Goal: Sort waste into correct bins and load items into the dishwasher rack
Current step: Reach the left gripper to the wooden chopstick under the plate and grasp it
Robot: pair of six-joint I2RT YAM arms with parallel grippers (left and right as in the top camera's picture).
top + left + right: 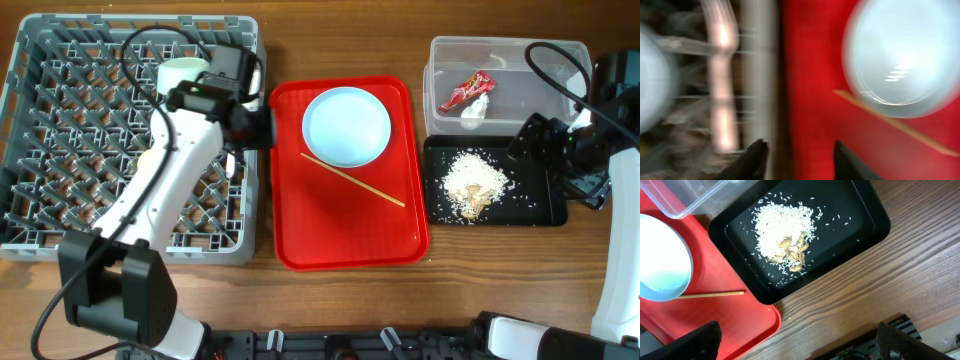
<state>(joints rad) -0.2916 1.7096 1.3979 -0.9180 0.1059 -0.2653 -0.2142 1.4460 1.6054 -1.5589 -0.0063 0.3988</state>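
Observation:
The grey dishwasher rack [60, 215] fills the left and holds a pale bowl [183, 72] at the back. My left gripper [255, 128] is open and empty over the rack's right edge, beside the red tray; the left wrist view [800, 160] is blurred. A pale blue plate [346, 125] [900, 55] [660, 260] and one wooden chopstick [352, 180] [715, 294] lie on the red tray. The clear tub [560, 55] holds the red wrapper [466, 88] and white wad [476, 110]. The black tray [535, 205] [860, 215] holds food scraps [473, 183] [785, 230]. My right gripper [550, 150] [800, 345] is open, empty and high over the black tray's right side.
The red serving tray [330, 235] [740, 320] sits mid-table between the rack and the bins. A corner of the clear tub [695, 197] shows in the right wrist view. Bare wooden table [880, 280] lies right of and in front of the black tray.

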